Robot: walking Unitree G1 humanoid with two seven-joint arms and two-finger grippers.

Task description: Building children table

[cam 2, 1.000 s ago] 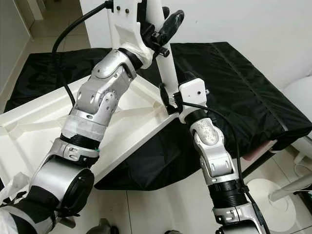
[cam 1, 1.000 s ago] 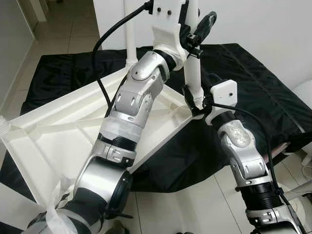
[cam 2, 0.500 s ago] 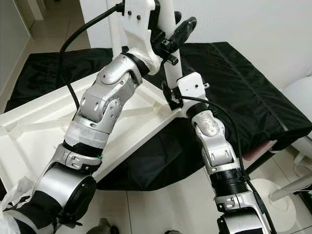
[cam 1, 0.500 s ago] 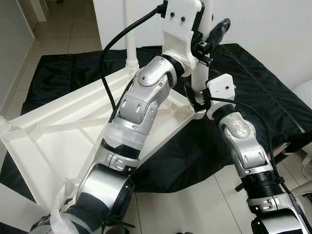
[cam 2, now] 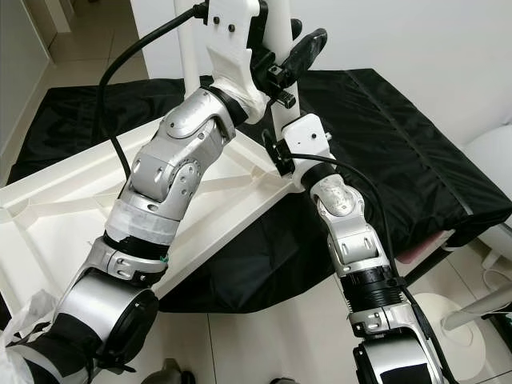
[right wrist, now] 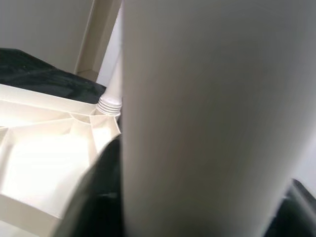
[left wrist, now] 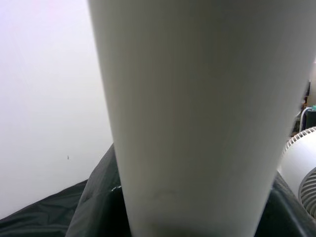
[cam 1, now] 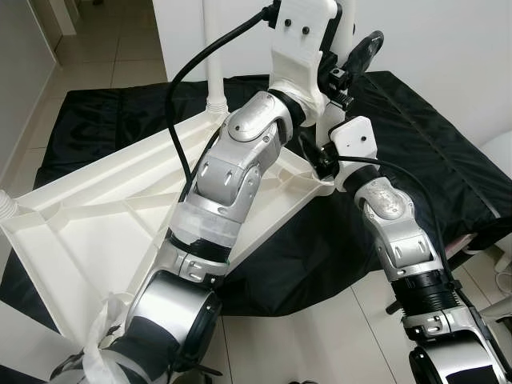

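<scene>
The white tabletop (cam 1: 88, 232) is lying upside down on a black sheet (cam 1: 416, 152), its ribbed underside facing up, with one leg (cam 1: 213, 56) already standing in the far corner socket. The left hand (cam 2: 276, 48) is reaching high and clenching a second leg (cam 2: 278, 108) near its upper part, one black finger (cam 2: 308, 46) jutting out beside it. The right hand (cam 2: 276, 160) is grasping the same leg low down, just above the tabletop's right corner socket. The leg is looking plain, smooth and tapered — slippery plastic, probably light. From here, the risk is the leg going in tilted: if the two hands are pushing along different lines, the thread could cross or jam — or the light tabletop could be sliding on the slick sheet, since nothing else is bracing it.
</scene>
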